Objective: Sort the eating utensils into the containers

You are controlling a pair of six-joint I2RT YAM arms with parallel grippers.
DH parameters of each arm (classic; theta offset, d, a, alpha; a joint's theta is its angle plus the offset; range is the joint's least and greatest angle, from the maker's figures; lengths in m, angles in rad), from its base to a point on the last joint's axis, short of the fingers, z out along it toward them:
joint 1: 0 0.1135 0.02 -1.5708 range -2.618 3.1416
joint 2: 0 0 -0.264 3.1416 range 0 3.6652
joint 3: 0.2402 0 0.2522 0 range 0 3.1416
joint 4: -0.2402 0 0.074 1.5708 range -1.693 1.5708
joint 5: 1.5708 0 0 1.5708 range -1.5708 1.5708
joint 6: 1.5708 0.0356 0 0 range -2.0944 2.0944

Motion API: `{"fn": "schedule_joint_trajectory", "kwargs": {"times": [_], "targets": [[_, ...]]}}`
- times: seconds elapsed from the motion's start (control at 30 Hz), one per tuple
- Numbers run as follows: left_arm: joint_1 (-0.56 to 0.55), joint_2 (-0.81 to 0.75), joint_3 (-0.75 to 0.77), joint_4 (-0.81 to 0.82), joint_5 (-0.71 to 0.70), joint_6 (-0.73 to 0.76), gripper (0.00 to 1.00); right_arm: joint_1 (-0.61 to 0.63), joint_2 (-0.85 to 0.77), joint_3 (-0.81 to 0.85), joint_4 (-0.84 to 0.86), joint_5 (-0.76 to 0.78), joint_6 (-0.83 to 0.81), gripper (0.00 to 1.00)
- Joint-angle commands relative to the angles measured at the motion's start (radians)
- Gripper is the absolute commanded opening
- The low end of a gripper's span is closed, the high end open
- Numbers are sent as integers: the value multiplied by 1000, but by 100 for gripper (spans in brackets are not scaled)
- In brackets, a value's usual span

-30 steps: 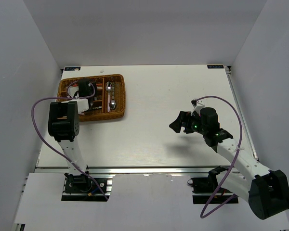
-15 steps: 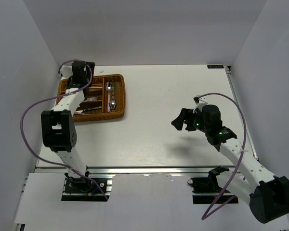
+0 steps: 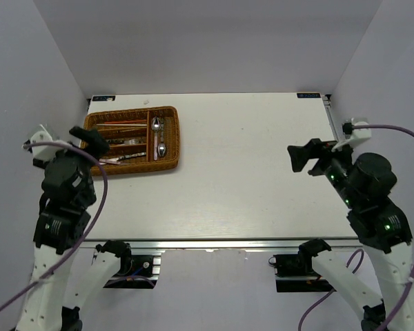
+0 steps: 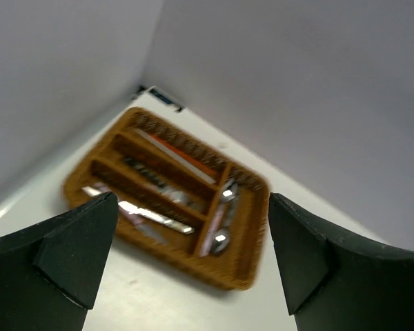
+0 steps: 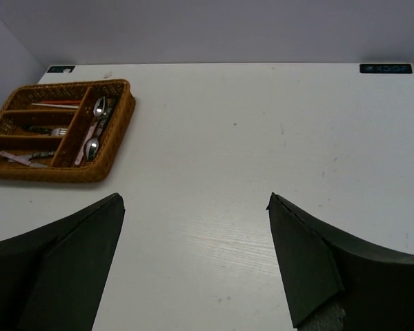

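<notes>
The brown wicker tray (image 3: 175, 138) sits at the table's far left, and its long compartments are the containers. Inside lie the eating utensils: red-orange chopsticks (image 3: 121, 124), two spoons (image 3: 158, 136), dark-handled pieces (image 3: 127, 142) and a pink-handled piece (image 3: 119, 161). My left gripper (image 3: 94, 141) hangs open and empty, raised at the tray's left edge. In the left wrist view the tray (image 4: 183, 256) is blurred, seen between the left gripper's (image 4: 192, 200) spread fingers. My right gripper (image 3: 306, 157) is open and empty over the table's right side. The right wrist view shows bare table under this gripper (image 5: 194, 196), with the tray (image 5: 55, 173) far off.
White walls close in the table on the left, back and right. A metal rail (image 3: 214, 243) runs along the near edge above the arm bases. The white tabletop (image 3: 248, 165) stretches from the tray to the right edge.
My left gripper opened over the tray, then the arm drew back and up toward the near left. My right arm also moved up to the right, still open.
</notes>
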Motion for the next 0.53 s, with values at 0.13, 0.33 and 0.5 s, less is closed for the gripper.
{"fn": "schedule_joint_trajectory", "kwargs": {"times": [0.13,0.33,0.5], "targets": [[-2,-147,-50,-340,12,141,98,-4,-77,-36,-206,109,-67,89],[-2,-258,-114,-372,33,162,98,-4,-203,-201,-172,111,-52,89],[-2,-275,-110,-393,56,165,98,-2,-226,-216,-170,105,-52,89]]}}
